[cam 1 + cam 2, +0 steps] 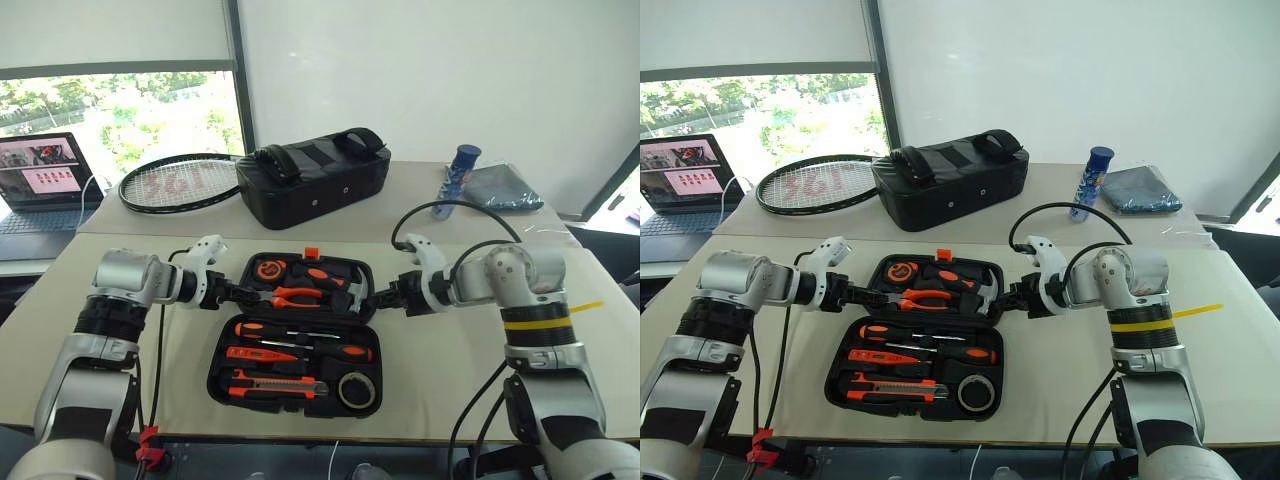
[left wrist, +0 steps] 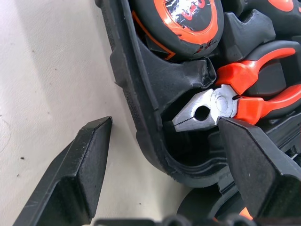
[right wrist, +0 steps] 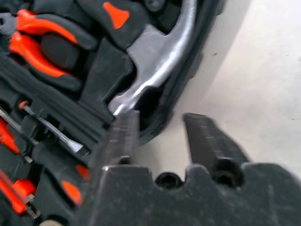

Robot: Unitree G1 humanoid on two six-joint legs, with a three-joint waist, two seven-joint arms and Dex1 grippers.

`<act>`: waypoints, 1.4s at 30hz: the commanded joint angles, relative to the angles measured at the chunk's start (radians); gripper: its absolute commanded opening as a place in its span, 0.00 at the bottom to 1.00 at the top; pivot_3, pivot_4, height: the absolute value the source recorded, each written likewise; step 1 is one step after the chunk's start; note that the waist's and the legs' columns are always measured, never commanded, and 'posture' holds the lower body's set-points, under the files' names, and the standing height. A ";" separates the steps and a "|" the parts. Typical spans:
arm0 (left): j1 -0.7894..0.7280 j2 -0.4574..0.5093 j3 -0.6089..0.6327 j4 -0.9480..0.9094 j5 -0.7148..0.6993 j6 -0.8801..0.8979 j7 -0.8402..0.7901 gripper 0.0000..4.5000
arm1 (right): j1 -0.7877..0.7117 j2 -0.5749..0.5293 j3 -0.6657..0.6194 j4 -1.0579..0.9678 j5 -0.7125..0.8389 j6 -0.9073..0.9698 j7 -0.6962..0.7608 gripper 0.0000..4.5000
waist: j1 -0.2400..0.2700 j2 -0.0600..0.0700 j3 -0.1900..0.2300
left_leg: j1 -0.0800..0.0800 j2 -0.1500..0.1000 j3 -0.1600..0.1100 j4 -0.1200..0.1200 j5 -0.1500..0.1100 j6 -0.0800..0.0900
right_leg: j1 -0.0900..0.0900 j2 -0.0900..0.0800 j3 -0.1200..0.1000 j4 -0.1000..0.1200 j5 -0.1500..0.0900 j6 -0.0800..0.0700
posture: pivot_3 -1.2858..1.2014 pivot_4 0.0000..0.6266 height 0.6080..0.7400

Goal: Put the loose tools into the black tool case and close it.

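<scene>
No readable writing anywhere; some scuffed marking on the orange-and-black disc of the tape measure (image 2: 188, 19), but too worn to make out, might be a logo.

Black tool case (image 1: 295, 335) lying wide open on the near part of the beige table (image 1: 450, 400), ribbed black plastic, rounded corners, small orange latch (image 1: 311, 253) on the far edge. Far half holding the tape measure, orange-handled pliers (image 1: 290, 296) and a hammer (image 1: 350, 290) with a shiny steel head. Near half holding black-and-orange screwdrivers (image 1: 300, 350), a thin red-orange screwdriver (image 1: 258, 354), an orange-black utility knife (image 1: 275, 388) along the front edge and a small dark tape roll (image 1: 357, 390) in the front right corner. Everything seated in its moulded slot, nothing loose on the table around it.

Left gripper (image 1: 238, 293) at the left edge of the far half, fingers (image 2: 80, 169) well apart and straddling the case wall, one outside over the table, one inside by the pliers' nose. Not clamped on anything. Right gripper (image 1: 380, 297) at the right edge of the far half, fingers (image 3: 120, 136) partly apart, one inside by the hammer head, the other outside the rim; not pressing the wall as far as can be seen.

Further back on a second table: black fabric bag (image 1: 312, 175) with handles, a racket (image 1: 180, 183), a blue bottle (image 1: 458, 180), a folded grey cloth (image 1: 505, 187), and an open laptop (image 1: 40, 185) on the left.
</scene>
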 commanded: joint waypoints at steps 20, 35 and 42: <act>0.041 0.005 0.052 -0.073 0.003 0.016 0.046 0.00 | -0.011 0.101 -0.045 0.055 -0.104 0.008 -0.145 0.00 | -0.001 0.000 0.000 | 0.008 0.000 0.000 0.005 0.000 0.000 | 0.008 0.000 0.000 0.004 0.000 0.000 | 0.52 0.24 1.00; 0.292 -0.100 0.429 -0.310 -0.202 -0.317 -0.076 0.00 | 0.346 -0.010 -0.010 -0.394 -0.211 -0.851 0.315 0.00 | 0.004 0.000 0.000 | -0.008 0.000 -0.001 0.007 0.000 0.000 | -0.005 0.000 -0.001 0.003 0.000 0.002 | 0.52 0.24 1.00; 0.524 -0.205 0.482 -0.478 -0.185 -0.742 -0.176 0.00 | 0.577 0.006 0.000 -0.340 -0.359 -1.546 0.558 0.00 | 0.007 0.000 0.000 | -0.010 0.000 0.001 0.007 0.000 -0.001 | -0.005 -0.003 0.000 -0.001 0.003 0.005 | 0.52 0.24 1.00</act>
